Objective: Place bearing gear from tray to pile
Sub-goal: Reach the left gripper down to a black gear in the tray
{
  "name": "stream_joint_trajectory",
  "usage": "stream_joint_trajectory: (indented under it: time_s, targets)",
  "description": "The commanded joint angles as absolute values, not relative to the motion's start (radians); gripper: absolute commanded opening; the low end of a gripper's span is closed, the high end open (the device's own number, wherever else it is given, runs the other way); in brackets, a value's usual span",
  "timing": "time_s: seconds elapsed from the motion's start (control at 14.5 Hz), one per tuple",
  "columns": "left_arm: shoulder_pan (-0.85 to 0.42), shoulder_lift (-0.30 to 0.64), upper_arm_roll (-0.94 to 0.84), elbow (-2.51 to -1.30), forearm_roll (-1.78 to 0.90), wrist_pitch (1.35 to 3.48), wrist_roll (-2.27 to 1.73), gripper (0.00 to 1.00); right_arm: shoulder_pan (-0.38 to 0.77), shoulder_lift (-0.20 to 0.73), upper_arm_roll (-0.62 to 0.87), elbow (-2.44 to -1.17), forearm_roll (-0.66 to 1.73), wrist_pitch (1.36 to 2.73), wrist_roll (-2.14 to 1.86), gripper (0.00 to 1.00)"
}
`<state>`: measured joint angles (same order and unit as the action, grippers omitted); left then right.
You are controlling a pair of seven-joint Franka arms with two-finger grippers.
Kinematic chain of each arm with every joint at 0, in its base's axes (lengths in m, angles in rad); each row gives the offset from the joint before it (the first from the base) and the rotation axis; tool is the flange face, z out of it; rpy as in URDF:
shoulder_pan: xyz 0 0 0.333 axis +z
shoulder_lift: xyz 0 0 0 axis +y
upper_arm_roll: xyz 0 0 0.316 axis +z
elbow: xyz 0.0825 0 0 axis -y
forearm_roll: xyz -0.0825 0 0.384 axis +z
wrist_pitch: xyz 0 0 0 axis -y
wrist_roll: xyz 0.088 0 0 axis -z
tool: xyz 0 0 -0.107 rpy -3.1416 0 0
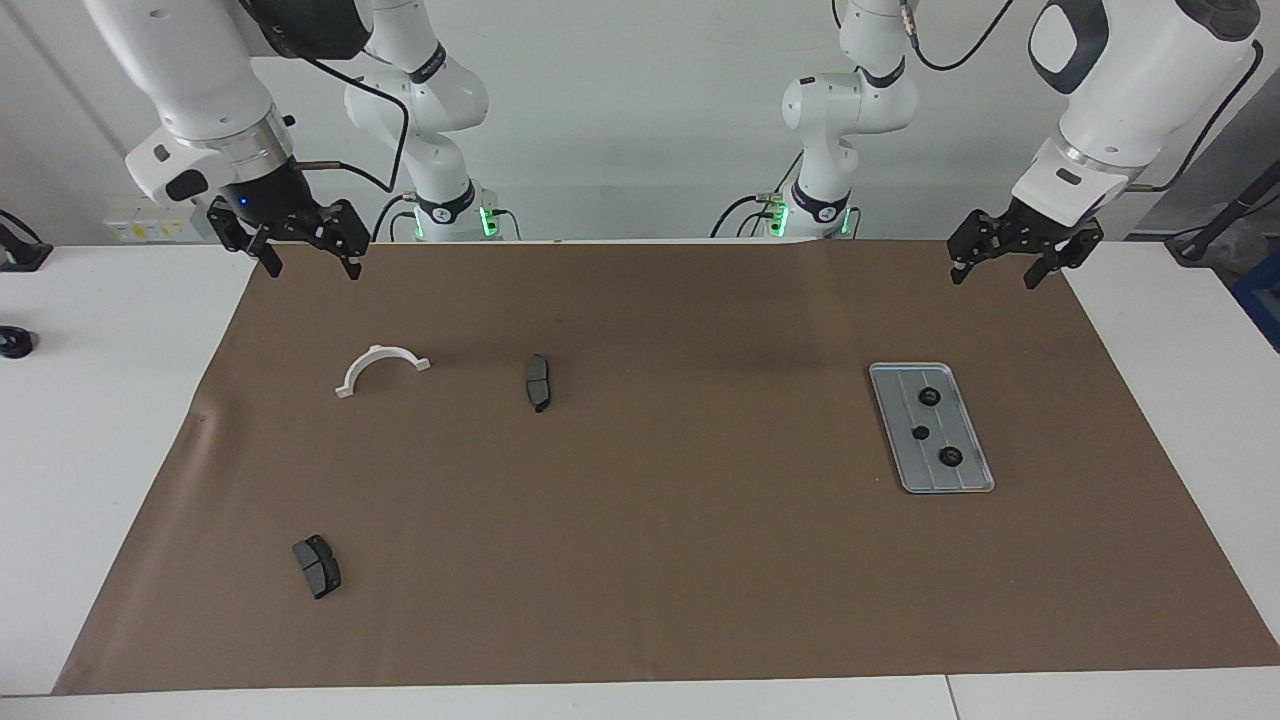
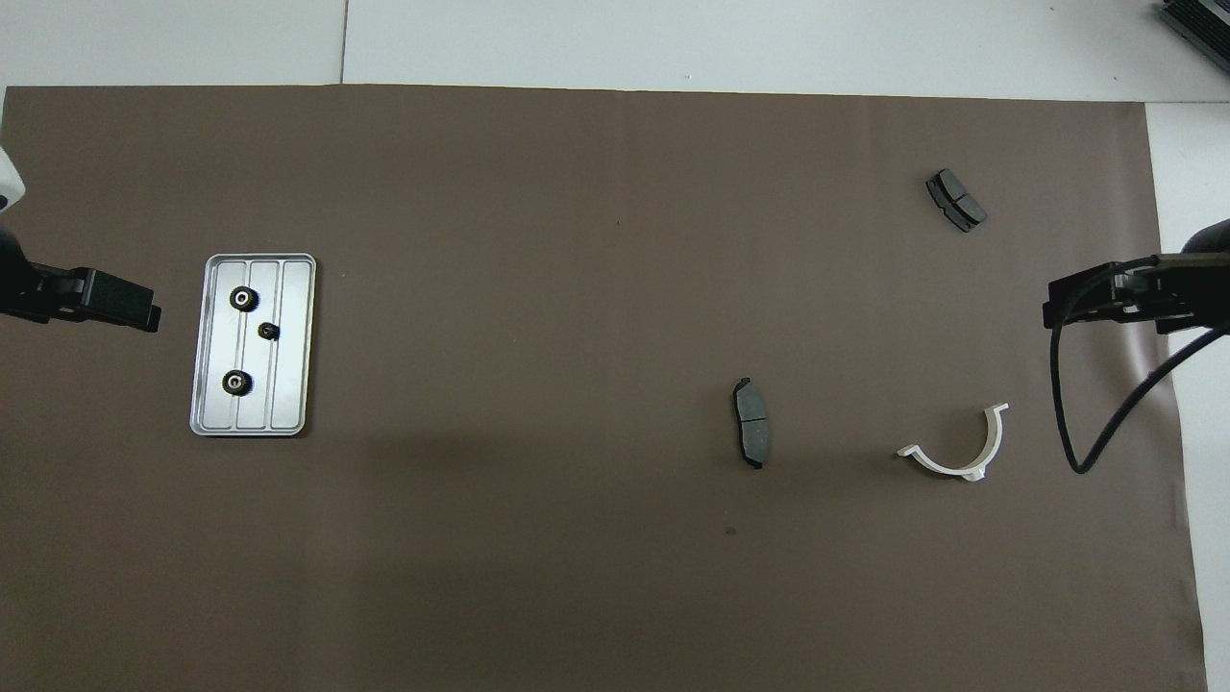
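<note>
Shown: three small dark gears (image 1: 931,397) resting in the tray (image 1: 896,443) toward the left arm's end. Left gripper (image 1: 1010,270) and right gripper (image 1: 305,259) hang open, empty. Likely hard, light, slippery; grasp across the toothed rim.

Overhead: left gripper (image 2: 144,312) and right gripper (image 2: 1057,309) cut by the frame edges, only tips showing. Three small dark gears on the tray (image 2: 293,346): teeth too small to make out. Black object (image 1: 14,342) partly cut off, unidentifiable.
</note>
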<state>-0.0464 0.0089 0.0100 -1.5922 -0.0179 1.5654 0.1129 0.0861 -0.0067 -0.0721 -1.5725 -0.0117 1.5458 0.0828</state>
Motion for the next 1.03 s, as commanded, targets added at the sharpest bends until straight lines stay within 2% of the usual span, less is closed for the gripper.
stream_joint_trajectory:
  time_s: [0.0, 0.48, 0.76, 0.96]
  targets:
    - [-0.061, -0.035, 0.023, -1.649, -0.011, 1.569, 0.106, 1.0, 0.075, -0.031, -0.067, -1.605, 0.0, 1.568, 0.063, 1.0]
    - [-0.049, -0.051, 0.025, -1.67, -0.011, 1.597, 0.071, 1.0, 0.072, -0.038, -0.067, -1.621, 0.0, 1.598, 0.066, 1.0]
    - [-0.049, -0.138, 0.023, -1.894, -0.011, 1.845, 0.077, 1.0, 0.074, -0.038, -0.067, -1.624, 0.0, 1.615, 0.066, 1.0]
    - [-0.048, -0.155, 0.025, -2.024, -0.011, 1.991, 0.078, 1.0, 0.075, -0.038, -0.067, -1.624, -0.002, 1.617, 0.064, 1.0]
